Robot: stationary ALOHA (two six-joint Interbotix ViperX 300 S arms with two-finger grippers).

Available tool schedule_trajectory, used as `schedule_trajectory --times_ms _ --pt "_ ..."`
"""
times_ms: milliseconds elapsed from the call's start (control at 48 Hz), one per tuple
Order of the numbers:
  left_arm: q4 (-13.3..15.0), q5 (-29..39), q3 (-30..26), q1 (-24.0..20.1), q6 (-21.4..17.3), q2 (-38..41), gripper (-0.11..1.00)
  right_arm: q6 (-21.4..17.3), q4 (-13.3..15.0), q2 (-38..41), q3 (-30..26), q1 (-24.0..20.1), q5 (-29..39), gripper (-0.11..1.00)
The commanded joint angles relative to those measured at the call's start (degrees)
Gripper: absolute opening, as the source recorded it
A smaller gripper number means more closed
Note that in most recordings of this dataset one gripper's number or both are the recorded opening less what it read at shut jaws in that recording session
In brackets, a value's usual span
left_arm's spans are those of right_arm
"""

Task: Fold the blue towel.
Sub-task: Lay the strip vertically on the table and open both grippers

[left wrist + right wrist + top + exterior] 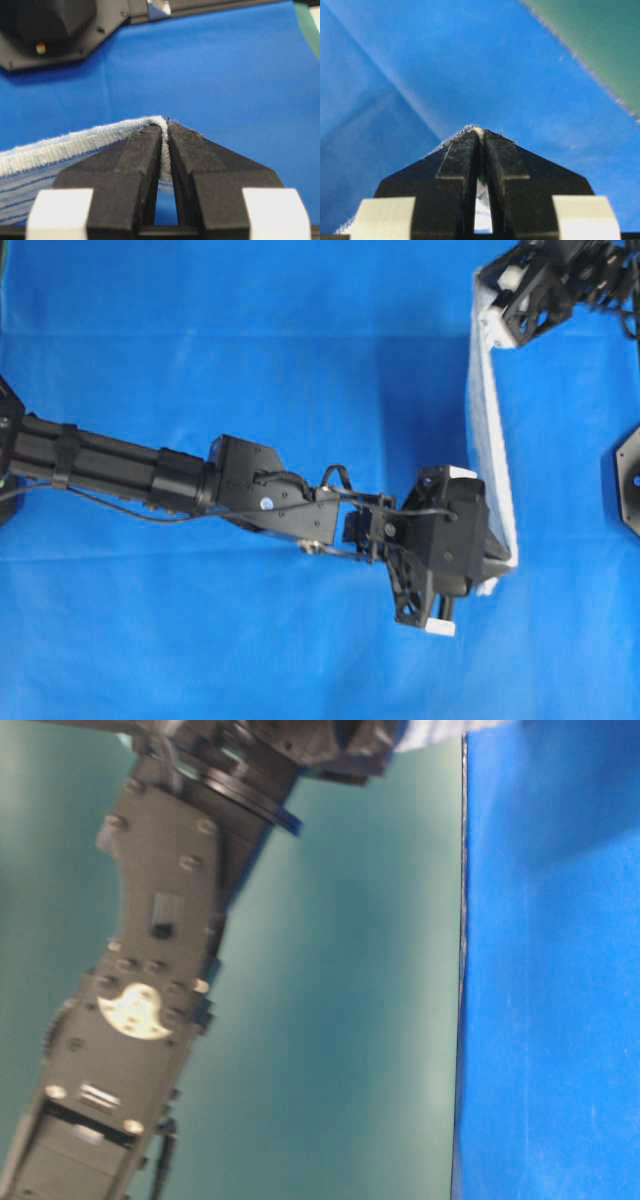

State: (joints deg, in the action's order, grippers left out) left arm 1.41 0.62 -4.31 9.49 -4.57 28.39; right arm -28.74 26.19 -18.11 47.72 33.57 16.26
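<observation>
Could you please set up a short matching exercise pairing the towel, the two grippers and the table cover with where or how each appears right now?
Things:
1. blue towel
2. left gripper
3. right gripper
4. plain blue sheet

States:
A. lies flat, covering the table
B. shut on the towel's corner at the top of the overhead view
C. held up between both grippers
D. shut on the towel's corner lower in the overhead view

Pairs: 1-C, 2-D, 3-B, 4-A
</observation>
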Motion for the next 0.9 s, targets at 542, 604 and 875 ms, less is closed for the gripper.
schedule_trajectory --times_ms 542,604,875 --pt "0.3 -0.7 19.0 3.9 13.1 -9.4 0.03 0.0 0.3 19.2 -14.7 -3.8 -6.5 0.05" --pt "0.3 -1.0 19.5 3.9 13.1 -9.6 0.03 0.0 0.3 19.3 -14.9 -4.0 -6.5 0.05" --pt "0.2 -1.7 19.9 3.3 13.0 -9.7 0.03 0.0 0.4 19.9 -14.7 -4.5 -6.7 0.05"
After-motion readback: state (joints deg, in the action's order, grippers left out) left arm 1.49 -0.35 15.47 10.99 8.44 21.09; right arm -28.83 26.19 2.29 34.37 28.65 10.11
